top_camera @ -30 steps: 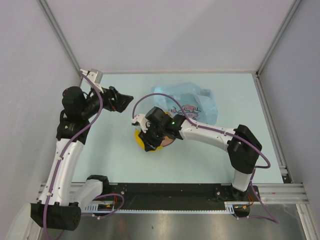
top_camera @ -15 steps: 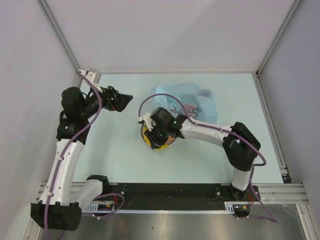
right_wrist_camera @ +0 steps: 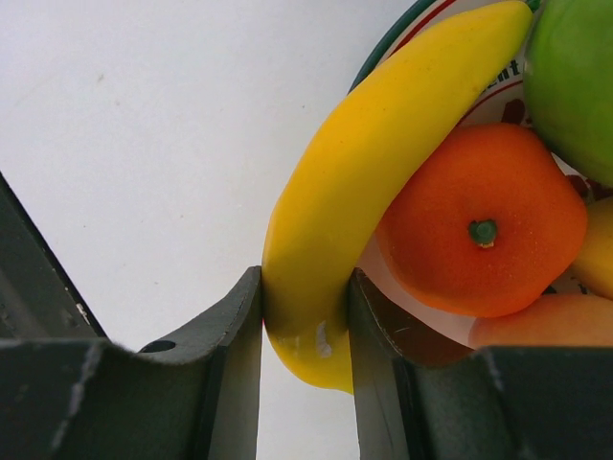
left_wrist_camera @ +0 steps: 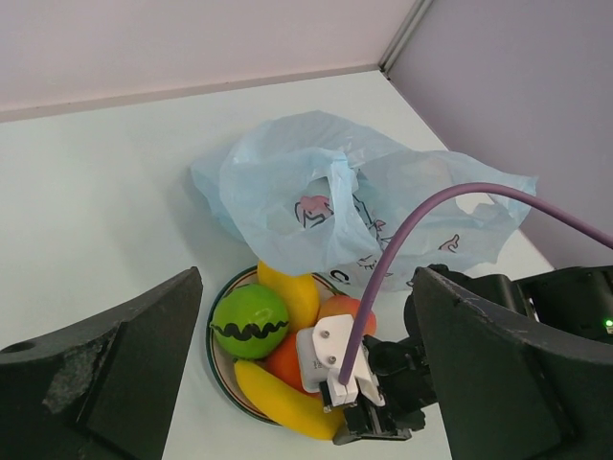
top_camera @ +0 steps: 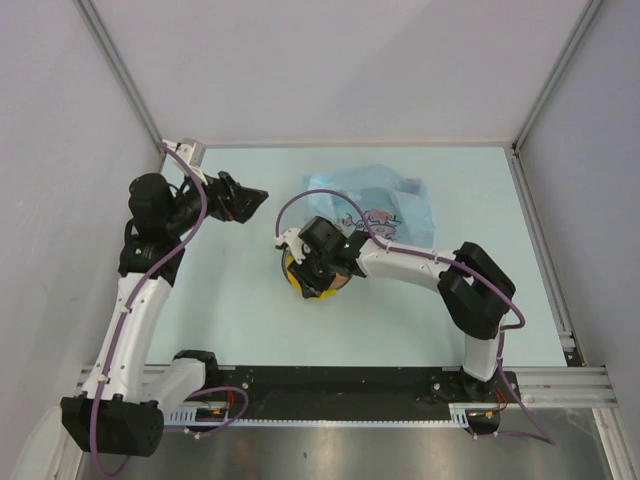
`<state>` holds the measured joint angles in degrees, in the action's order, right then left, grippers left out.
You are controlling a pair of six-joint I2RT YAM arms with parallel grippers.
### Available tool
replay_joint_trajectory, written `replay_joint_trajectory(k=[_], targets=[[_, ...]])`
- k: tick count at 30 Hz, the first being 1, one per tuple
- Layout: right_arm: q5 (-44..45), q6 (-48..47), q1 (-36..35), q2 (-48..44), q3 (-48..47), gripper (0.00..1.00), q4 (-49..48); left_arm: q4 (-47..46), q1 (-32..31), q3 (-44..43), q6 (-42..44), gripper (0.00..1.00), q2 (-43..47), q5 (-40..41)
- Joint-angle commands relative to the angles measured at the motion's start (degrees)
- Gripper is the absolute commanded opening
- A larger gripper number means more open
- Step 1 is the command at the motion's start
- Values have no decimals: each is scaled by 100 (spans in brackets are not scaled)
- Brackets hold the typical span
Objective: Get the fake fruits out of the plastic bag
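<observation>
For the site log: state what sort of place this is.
Likely a robot lab cell: panel walls on aluminium posts box in a pale green table, left arm and right arm are bolted at its near edge, and props are fake fruits and a plastic bag.

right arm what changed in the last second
The right hand, shut on the banana, slid a little rightward over the plate, the banana moving with it, and is still moving. Its elbow drew in slightly. The left hand, open, and the plastic bag stayed put.
</observation>
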<state>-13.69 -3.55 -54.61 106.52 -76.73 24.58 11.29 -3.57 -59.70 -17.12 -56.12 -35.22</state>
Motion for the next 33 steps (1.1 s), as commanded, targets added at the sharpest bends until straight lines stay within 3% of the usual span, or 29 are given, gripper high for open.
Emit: replay_joint_trajectory(k=[1, 16, 20, 24, 33], targets=[[191, -67, 91, 115, -26, 33, -120, -303, 50, 38, -151, 96, -13, -169], [139, -163, -32, 115, -61, 52, -181, -461, 50, 161, -291, 96, -22, -257], [191, -663, -208, 132, -149, 48, -164, -478, 50, 178, -318, 96, -4, -275], [288, -919, -287, 202, -246, 37, -155, -487, 41, 196, -344, 96, 13, -283], [700, -1297, -331, 325, -492, 32, -164, -496, 41, 257, -362, 96, 110, -283]])
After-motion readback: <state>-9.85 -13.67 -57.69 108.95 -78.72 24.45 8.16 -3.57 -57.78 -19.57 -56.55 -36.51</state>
